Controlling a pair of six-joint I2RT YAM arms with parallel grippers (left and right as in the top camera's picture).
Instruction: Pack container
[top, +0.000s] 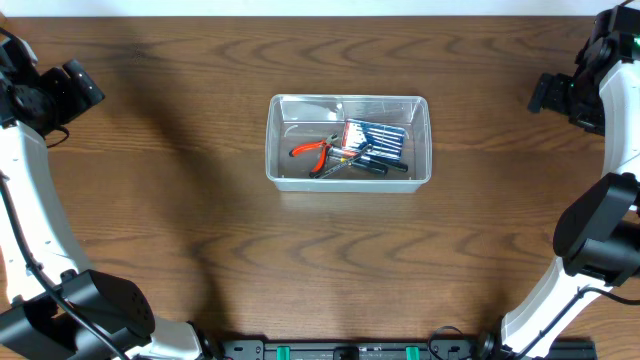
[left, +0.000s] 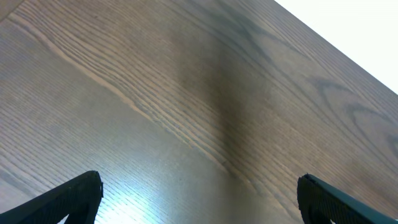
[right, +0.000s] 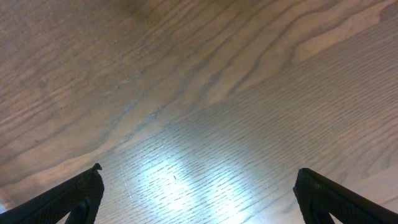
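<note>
The clear container (top: 272, 140) sits at the middle of the wooden table (top: 180, 220), holding red-handled pliers (top: 312, 150) and a blue-and-red screwdriver case (top: 377, 133); farther back, the left gripper (left: 199, 196) hangs spread wide over wood, pinching nothing; the right gripper (right: 198, 194) likewise.

Overhead cam hangs above the table (top: 150, 200) and looks straight down, far enough back to catch most of the top. Each wrist cam sits well above the wood, angled down past its own fingers. The left fingers (left: 68, 199) and right fingers (right: 68, 196) poke in at the bottom corners. Shared bit: just tabletop grain between the fingers.
</note>
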